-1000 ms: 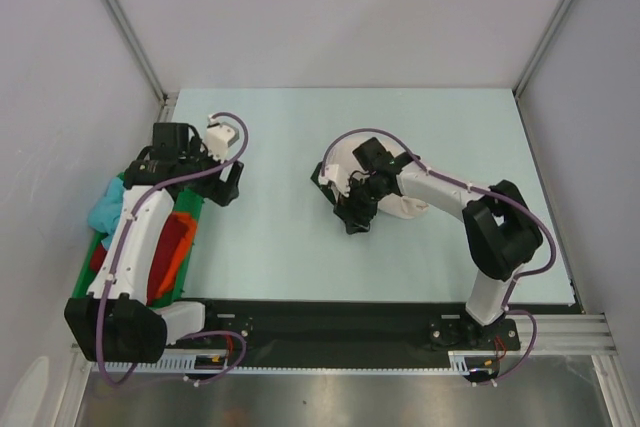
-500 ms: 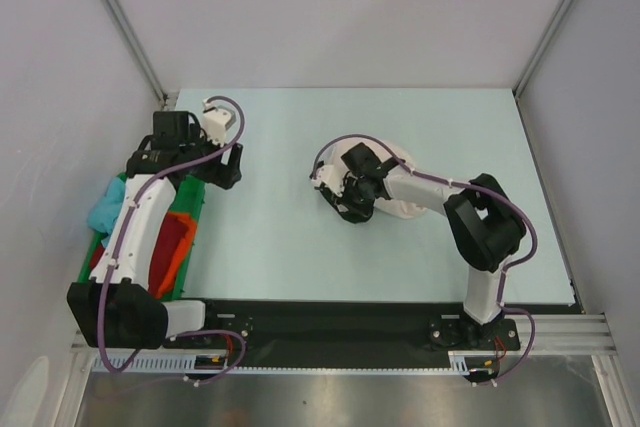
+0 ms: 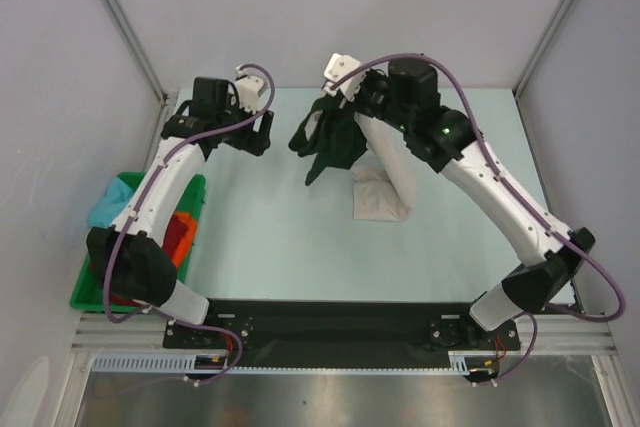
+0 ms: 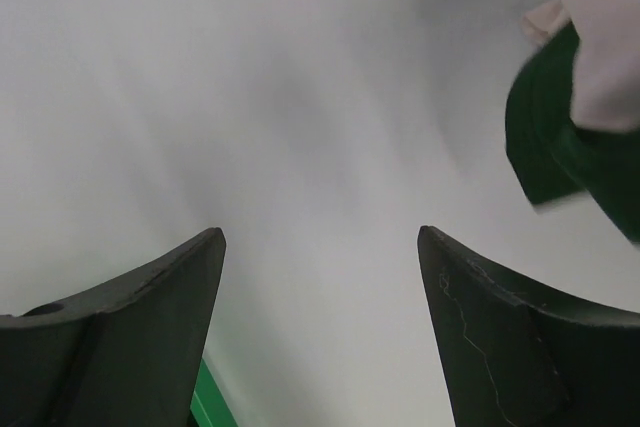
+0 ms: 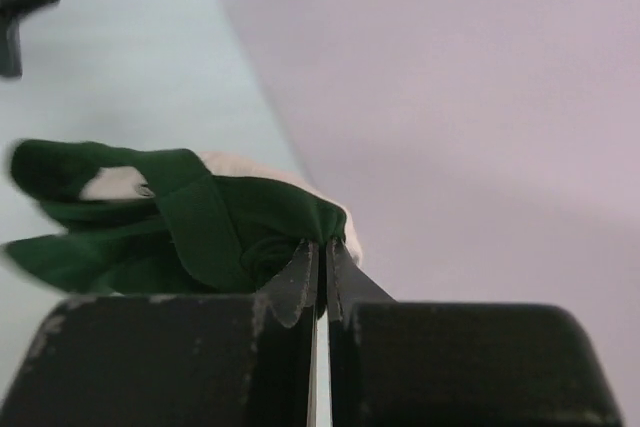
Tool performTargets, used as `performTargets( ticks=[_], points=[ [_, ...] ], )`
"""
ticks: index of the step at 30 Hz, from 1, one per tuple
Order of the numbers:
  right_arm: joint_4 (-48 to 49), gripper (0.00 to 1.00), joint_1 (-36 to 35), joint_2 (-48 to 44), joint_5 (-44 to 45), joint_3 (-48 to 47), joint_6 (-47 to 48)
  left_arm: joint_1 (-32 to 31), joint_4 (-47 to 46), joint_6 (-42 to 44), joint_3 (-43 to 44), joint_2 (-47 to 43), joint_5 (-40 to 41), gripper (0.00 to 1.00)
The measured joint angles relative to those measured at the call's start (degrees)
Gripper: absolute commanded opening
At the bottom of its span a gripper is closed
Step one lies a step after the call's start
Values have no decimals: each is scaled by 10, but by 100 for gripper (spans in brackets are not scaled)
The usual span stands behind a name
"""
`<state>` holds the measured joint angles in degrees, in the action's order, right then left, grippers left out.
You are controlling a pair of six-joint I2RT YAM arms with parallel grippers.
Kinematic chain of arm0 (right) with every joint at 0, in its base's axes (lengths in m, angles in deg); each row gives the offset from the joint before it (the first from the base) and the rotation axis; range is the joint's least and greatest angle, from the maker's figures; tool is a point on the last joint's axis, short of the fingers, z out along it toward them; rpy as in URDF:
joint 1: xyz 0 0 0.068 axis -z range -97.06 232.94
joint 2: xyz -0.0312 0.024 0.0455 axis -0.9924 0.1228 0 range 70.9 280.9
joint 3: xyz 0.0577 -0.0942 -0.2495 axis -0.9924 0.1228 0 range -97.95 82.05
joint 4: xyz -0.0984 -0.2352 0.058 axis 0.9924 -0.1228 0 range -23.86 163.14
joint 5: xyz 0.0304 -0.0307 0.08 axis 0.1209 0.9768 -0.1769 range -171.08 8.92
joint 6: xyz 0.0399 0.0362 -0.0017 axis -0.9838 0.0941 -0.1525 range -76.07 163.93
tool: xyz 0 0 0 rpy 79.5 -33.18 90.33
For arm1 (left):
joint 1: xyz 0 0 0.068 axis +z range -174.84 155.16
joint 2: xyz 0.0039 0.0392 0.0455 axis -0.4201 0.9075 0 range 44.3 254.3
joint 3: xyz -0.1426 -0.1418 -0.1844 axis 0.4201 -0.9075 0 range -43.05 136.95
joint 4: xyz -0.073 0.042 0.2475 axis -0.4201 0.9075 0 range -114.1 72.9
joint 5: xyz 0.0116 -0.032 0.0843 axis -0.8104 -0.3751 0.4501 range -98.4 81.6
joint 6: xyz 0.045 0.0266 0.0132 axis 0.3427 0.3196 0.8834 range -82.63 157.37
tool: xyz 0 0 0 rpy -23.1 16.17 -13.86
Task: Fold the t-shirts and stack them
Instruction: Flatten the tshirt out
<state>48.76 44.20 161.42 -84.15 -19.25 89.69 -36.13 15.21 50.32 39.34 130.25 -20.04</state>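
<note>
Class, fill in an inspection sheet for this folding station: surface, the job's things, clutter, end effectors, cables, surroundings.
Surface: table, pale blue, smooth.
Job's things: dark green t-shirt held up above the table; its cream part hanging below, lower end bunched at the table; light blue t-shirt, red t-shirt and orange t-shirt in the green bin at the left.
Clutter: nothing seen.
End effectors: left end effector open and empty; right end effector shut on the dark green t-shirt.
Cables: purple cables run along both arms.
Surroundings: plain white walls.
</note>
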Motion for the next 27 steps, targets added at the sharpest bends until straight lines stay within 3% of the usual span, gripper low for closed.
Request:
performTargets(
  ticks=[5, 9, 12, 13, 16, 19, 22, 27],
  points=[
    [35, 0, 31, -56, 32, -2, -2, -12, -12, -9, 73, 40, 25, 83],
    [39, 0, 133, -76, 48, 31, -31, -15, -15, -1, 97, 66, 46, 83],
    [44, 0, 224, -101, 57, 127, -46, -22, -13, 9, 98, 90, 56, 84],
    [52, 8, 252, -110, 57, 173, -52, -25, -12, 11, 98, 97, 56, 84],
    [49, 47, 318, -116, 63, 296, -65, -43, -6, 19, 98, 126, 66, 86],
    [13, 71, 339, -92, 74, 353, -71, -67, -4, 24, 98, 153, 70, 87],
    [2, 71, 321, -76, 63, 338, -85, -87, 6, 25, 110, 188, 65, 86],
    [0, 65, 241, -24, 24, 210, -87, -95, 27, 15, 179, 263, 7, 82]
  ],
)
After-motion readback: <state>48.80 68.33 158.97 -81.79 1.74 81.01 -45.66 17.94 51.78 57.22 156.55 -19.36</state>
